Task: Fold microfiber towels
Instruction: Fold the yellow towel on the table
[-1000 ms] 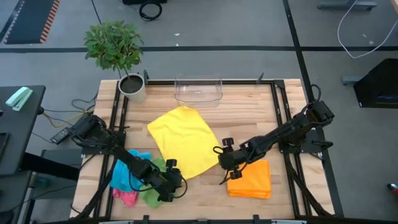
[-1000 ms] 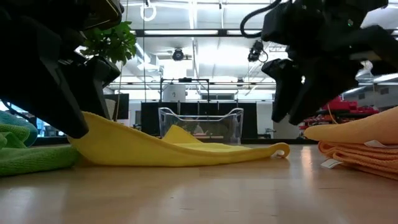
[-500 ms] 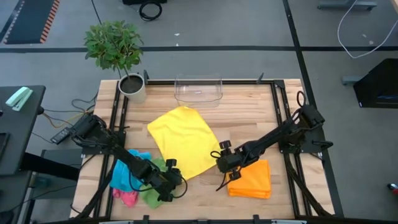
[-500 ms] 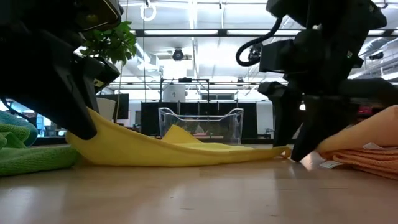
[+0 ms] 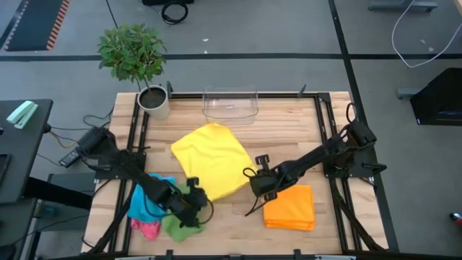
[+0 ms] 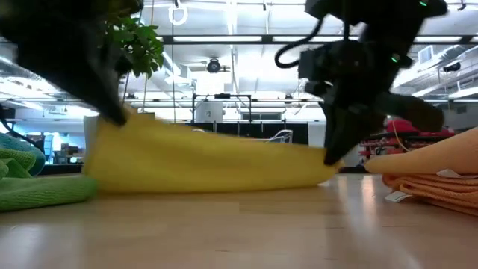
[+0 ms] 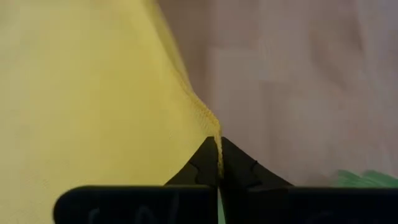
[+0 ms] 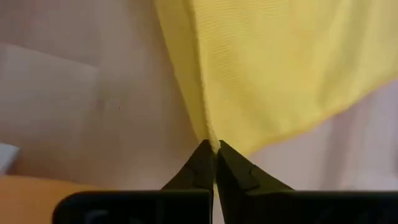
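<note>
Pale wood planks form the table [image 5: 281, 130], where a soft, finely woven yellow towel [image 5: 213, 160] lies mid-table — its long axis running from the far edge toward the near one. The left gripper [image 5: 193, 195] pinches its near-left corner shut; the right gripper [image 5: 254, 179] pinches the near-right corner. A folded orange towel [image 5: 290, 208] lies beside it.

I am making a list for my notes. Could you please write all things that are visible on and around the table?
yellow towel: one, yellow, table centre, near edge lifted
folded towels: one stack, orange, near right
loose towels: a heap, blue, green, pink, near left
bin: one, clear, far edge
potted plant: one, green, far left corner
table: one, light wood
left gripper: jaws shut on yellow towel
right gripper: jaws shut on yellow towel
</note>
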Robot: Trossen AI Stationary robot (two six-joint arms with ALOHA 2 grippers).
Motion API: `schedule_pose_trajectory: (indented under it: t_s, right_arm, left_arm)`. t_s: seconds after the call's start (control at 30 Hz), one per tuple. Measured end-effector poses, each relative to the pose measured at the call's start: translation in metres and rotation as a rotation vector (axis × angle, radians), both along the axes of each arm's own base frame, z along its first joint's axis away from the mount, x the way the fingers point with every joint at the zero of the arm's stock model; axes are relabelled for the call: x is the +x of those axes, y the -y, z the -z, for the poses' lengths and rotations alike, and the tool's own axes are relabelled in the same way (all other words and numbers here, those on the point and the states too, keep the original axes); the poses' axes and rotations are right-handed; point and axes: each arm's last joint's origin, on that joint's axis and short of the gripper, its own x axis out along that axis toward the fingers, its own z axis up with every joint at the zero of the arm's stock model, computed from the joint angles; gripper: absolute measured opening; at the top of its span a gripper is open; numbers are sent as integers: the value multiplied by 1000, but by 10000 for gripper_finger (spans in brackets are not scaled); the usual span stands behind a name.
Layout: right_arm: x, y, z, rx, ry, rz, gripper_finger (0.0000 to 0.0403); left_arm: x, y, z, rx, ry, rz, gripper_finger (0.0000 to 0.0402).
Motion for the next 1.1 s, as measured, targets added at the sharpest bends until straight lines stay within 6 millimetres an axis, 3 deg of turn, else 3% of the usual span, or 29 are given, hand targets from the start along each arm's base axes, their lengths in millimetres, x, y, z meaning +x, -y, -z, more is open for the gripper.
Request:
schedule_pose_trajectory:
  t_s: [0.1,0.23,0.37,0.5,0.63,0.8,0.9,1.0,1.1]
  right_arm:
    - [3,12,-19,-27,-37,-11,8]
    - [-3,45,-47,-46,-98,24,7]
    - [-23,77,-80,16,-127,61,7]
    - [-49,89,-107,138,-109,92,6]
    - [-67,72,-122,361,-102,113,4]
    - [-68,14,-124,759,-147,73,4]
    - [-61,-15,-115,805,-159,39,3]
    - [-48,-15,-100,778,-173,88,3]
    - [-34,8,-87,736,-180,187,3]
  left_arm:
    - [-5,-21,-22,62,34,-89,4]
    - [-8,-55,-42,109,28,-186,4]
    - [-4,-82,-59,108,80,-249,4]
    - [8,-92,-70,-50,173,-244,4]
    - [17,-83,-75,-310,205,-150,4]
    - [8,-54,-75,-550,105,-36,4]
    - [0,-37,-75,-582,94,-27,4]
    - [-6,-35,-70,-527,71,-118,4]
    - [-9,-48,-61,-419,40,-276,4]
